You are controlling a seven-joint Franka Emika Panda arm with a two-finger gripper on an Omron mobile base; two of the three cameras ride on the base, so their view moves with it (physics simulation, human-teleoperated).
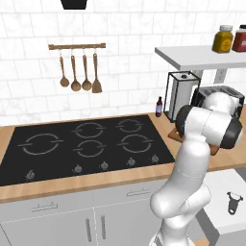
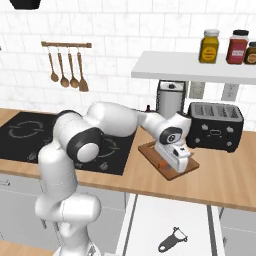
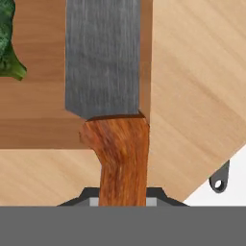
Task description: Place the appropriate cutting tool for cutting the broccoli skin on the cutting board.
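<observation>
Bright even rendered light, soft faint shadows, no glare; base views slightly coarse, close-up w/ mild blur.

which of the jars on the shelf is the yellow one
The leftmost jar on the white shelf, mustard yellow with a pale lid; the jar beside it is red.

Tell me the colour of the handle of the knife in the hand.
Reddish-brown wood grain, clearest in the hand view: knife handle.

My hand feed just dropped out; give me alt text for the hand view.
A knife with a wide grey blade and reddish wooden handle lies over the brown cutting board, handle toward the camera. The broccoli sits at the upper left on the board, and the pale countertop is at right.
</observation>
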